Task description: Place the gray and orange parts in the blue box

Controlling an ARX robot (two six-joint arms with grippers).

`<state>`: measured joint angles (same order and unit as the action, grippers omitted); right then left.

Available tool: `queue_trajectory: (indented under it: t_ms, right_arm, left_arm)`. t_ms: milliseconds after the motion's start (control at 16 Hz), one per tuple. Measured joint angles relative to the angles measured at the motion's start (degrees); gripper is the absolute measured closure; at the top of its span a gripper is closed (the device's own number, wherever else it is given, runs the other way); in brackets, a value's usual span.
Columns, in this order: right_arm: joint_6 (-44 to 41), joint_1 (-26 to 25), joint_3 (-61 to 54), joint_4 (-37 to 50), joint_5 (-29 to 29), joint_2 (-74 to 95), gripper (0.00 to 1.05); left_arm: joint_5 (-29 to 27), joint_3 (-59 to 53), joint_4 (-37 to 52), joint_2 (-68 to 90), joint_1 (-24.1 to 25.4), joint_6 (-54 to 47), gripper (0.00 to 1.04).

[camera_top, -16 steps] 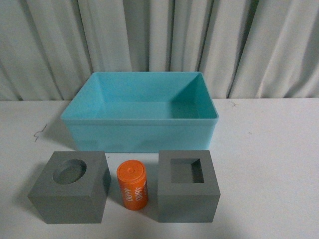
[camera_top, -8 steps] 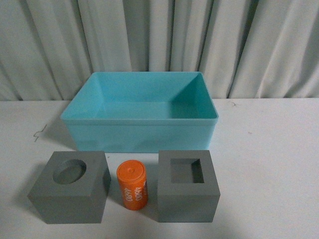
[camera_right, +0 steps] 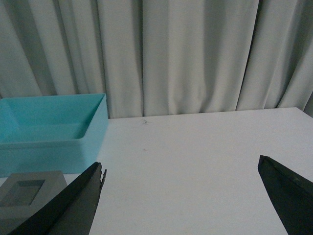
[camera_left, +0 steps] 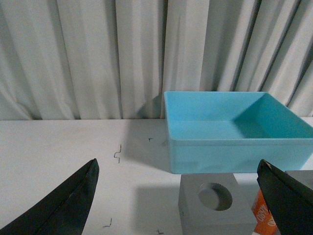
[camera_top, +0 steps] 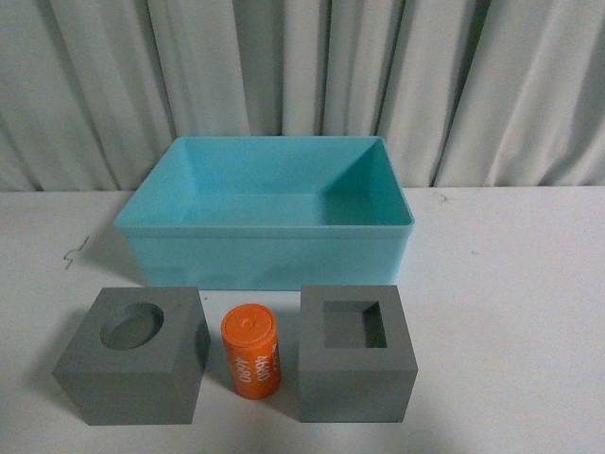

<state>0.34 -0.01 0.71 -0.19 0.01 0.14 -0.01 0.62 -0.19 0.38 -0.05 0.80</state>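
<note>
Plainly, all three parts sit on the white desk [camera_top: 510, 312] in a row in front of the blue box [camera_top: 274, 260], outside it. The box is a light turquoise plastic bin with an open top and a thin rim, standing square before a pale pleated curtain [camera_top: 284, 66].

On the robot's left is a matte gray cube with a round recess [camera_top: 132, 378] sunk into its top. On the right is a second gray cube with a square recess [camera_top: 357, 383] (its hollow looks deeper and darker). Between them stands the orange cylinder [camera_top: 251, 355], upright, about as tall as the cubes, with white lettering down its side. It is just beside both cubes, with a thin gap on each side.

The left jaws stand wide apart above the desk, with the round-recess cube and the box between their dark tips. The right jaws are likewise spread wide over bare desk, with the square-recess cube at one edge of that view.
</note>
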Motion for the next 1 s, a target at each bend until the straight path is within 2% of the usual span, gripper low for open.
queue_trajectory:
  t_ms: [188, 251, 313, 376, 439, 501, 626, 814, 1002]
  right_arm:
    - [0.44, 0.17, 0.24, -1.57, 0.85, 0.35, 0.06]
    - [4.48, 2.4, 4.83, -12.09, 8.46, 7.5, 0.06]
    - [7.98, -0.83, 8.79, -10.99, 8.96, 18.93, 0.06]
    - [8.63, -5.79, 12.26, -5.35, 6.36, 26.71, 0.06]
    - [7.98, -8.41, 16.37, 0.17, 2.19, 33.51, 0.06]
    - [5.35, -7.58, 20.98, 5.25, -2.51, 41.57, 0.06]
    - [1.99, -1.88, 25.35, 11.5, -5.35, 56.17, 0.06]
    - [2.84, 10.38, 28.96, 19.04, -2.43, 74.88, 0.06]
    - [7.43, 19.56, 34.58, 18.99, 0.59, 87.95, 0.06]
  left_arm:
    - [0.0, 0.0, 0.0, 0.0, 0.0, -0.02, 0.07]
    - [-0.09, 0.0, -0.02, 0.0, 0.0, 0.0, 0.07]
    - [0.09, 0.0, 0.07, 0.0, 0.0, 0.0, 0.07]
    - [-0.07, 0.0, 0.02, 0.0, 0.0, 0.0, 0.07]
    - [0.0, 0.0, -0.07, 0.0, 0.04, 0.0, 0.07]
    - [-0.02, 0.0, -0.02, 0.0, 0.04, 0.0, 0.07]
    - [0.0, 0.0, -0.04, 0.0, 0.04, 0.0, 0.07]
    - [0.0, 0.0, -0.02, 0.0, 0.04, 0.0, 0.07]
    - [0.0, 0.0, -0.02, 0.0, 0.04, 0.0, 0.07]
